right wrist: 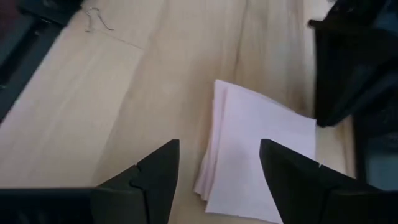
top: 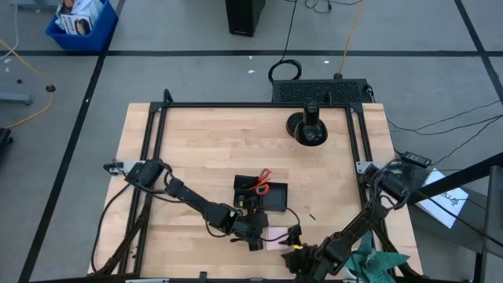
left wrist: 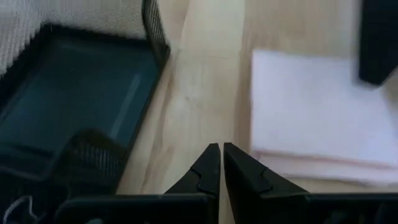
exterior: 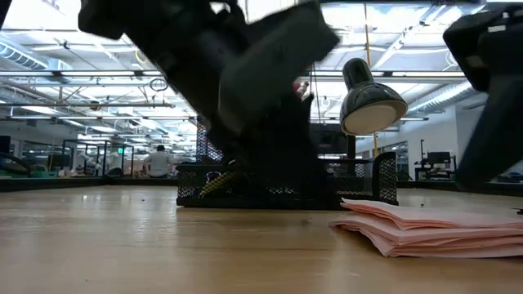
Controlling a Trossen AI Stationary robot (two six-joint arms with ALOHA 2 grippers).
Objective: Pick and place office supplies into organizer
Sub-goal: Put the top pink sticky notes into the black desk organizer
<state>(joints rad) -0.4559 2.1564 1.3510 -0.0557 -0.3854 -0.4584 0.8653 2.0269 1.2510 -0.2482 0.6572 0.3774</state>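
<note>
The pale wooden worktop carried a pink square sticky-note pad at its near edge, lying flat with its sheets slightly fanned. The right hand hovered directly over the pad with fingers spread wide, apparently lined up to take it. The left hand hung just beside the pad with fingers pressed nearly together, holding nothing, between the pad and the tray. Beyond stood the low black mesh organizer tray; red-handled scissors already lay in its far compartment. Farthest back stood a round black stand with a post, well apart.
</note>
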